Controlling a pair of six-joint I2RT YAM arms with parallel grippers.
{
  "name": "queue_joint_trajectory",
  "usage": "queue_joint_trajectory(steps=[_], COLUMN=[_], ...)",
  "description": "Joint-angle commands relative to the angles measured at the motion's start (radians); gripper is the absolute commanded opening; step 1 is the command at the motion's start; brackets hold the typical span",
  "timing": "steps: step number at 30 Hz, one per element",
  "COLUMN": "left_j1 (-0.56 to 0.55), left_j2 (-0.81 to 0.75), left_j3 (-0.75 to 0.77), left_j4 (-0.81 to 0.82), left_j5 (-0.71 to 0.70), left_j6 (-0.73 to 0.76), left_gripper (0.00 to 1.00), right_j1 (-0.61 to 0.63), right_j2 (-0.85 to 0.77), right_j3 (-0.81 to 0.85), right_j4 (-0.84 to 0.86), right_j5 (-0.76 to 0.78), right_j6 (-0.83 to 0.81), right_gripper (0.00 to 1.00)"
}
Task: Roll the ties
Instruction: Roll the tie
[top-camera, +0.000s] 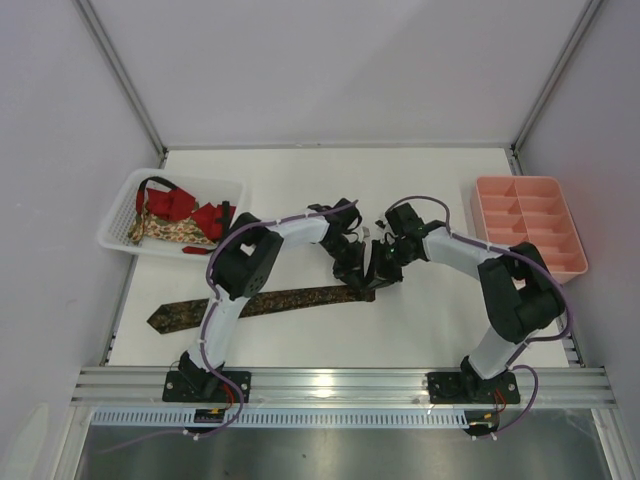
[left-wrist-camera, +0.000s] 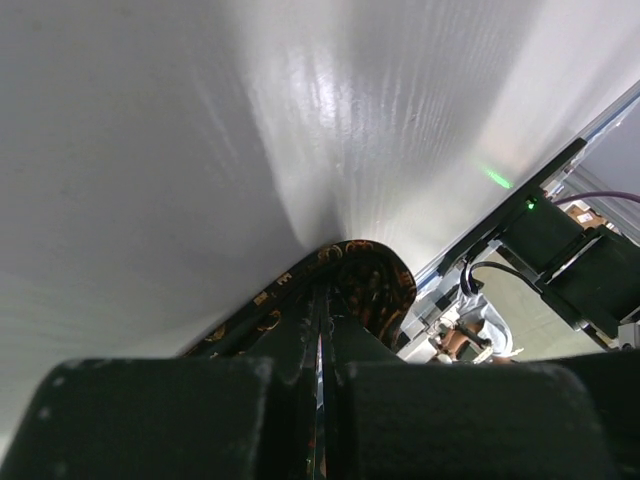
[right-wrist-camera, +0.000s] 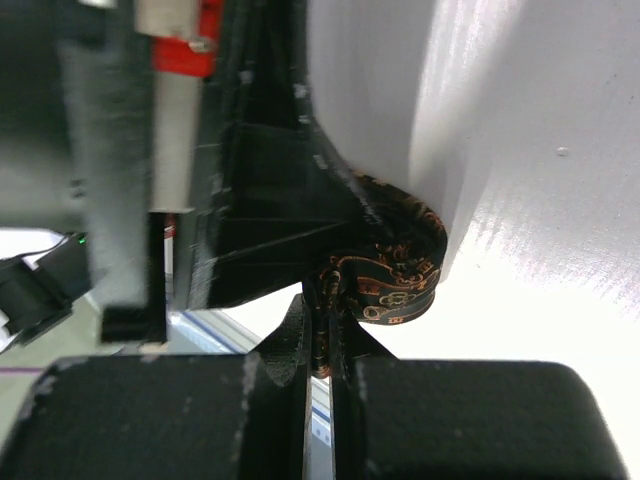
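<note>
Centrally on the white surface (top-camera: 430, 325) we see the brown tie (top-camera: 270, 299), dark with a reddish-gold speckle, lying flat in a long strip. Its pointed broad end lies to the left, toward the near edge, and its other end lies mid-surface, where the two arms meet. The left fingers (top-camera: 349, 266) and the right fingers (top-camera: 381, 268) come down onto that end side by side, almost touching.

From the left wrist we find the left fingers (left-wrist-camera: 298, 345) pressed together, with only a thin seam between them. The brown tie (left-wrist-camera: 372, 282) curls over their tips in a small arch, and the fabric runs back between them, so they pinch it. The rest of the strip trails away low and to the left against the surface.

From the right wrist we see the right fingers (right-wrist-camera: 288, 350) likewise closed, with a patterned edge of the brown tie (right-wrist-camera: 402, 270) caught in the narrow gap. Just beyond their tips the fabric forms a tight loop resting on the surface. The dark left fingers (right-wrist-camera: 270, 210) sit directly against that loop from the other side.

At the far left stands a white basket (top-camera: 118, 232) holding a red tie (top-camera: 205, 217) and a beige floral tie (top-camera: 172, 233), heaped together. A pink tray (top-camera: 578, 262) with compartments sits at the far right, well apart from the arms
</note>
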Motion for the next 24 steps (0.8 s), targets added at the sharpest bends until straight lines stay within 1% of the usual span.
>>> queue_joint_trajectory(steps=[1,6,10,19,24], left_j1=[-0.005,0.015,0.026,0.073,0.093], left_j2=[-0.015,-0.066,-0.101,-0.184,-0.242], left_j3=[-0.015,-0.102,-0.145,-0.154,-0.214], left_j4=[0.004,0.065,0.081,0.035,0.038], left_j5=[-0.116,-0.122,-0.121,-0.138,-0.151], left_j6=[0.03,0.013,0.034,0.103,0.12], left_gripper=[0.0,0.0,0.01,0.0,0.0], right_j1=[0.042,0.073,0.088,0.09,0.091], right_j2=[0.047,0.073,0.064,0.051,0.04], right_j3=[0.04,0.048,0.051,0.069,0.072], right_j4=[0.001,0.022,0.024,-0.002,-0.018], right_j5=[0.088,0.14,0.172,0.191,0.192], right_j6=[0.037,0.076,0.093,0.096,0.093], right_gripper=[0.0,0.0,0.0,0.0,0.0])
